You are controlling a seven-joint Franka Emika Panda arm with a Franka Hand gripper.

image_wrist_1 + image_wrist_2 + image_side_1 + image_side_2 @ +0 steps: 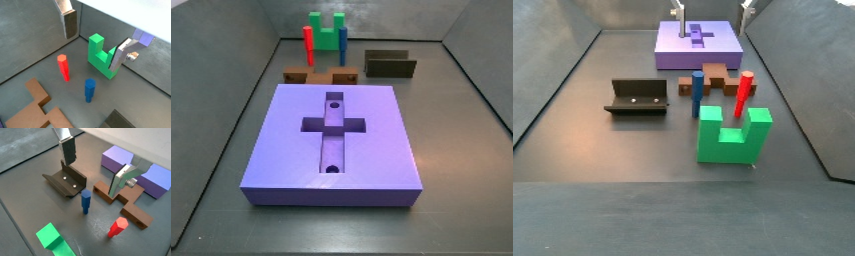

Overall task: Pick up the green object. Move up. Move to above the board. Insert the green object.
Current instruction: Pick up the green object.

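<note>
- In a wrist view, the gripper [93, 31] is seen spread wide with nothing between its two silver fingers [69, 24]; the green object [101, 56] stands upright on the floor below, close by one finger though contact cannot be told. A red peg [64, 67] and a blue peg [89, 90] stand just beside it, and a brown piece [39, 107] lies further off (all untouched).
- In a wrist view, the fixture [67, 182] lies below the open fingers, the board [137, 170] is partly seen beyond them, and only a corner of the green object shows at the edge.
- In a side view, the board, with its cross-shaped recess turned up to receive the piece, fills the foreground; the green object stands well apart from it at the far end. The gripper is not shown here.
- In a side view, the green object is nearest the camera, prongs up, so a grasp from above is judged possible; the pick-up is not yet made.
</note>
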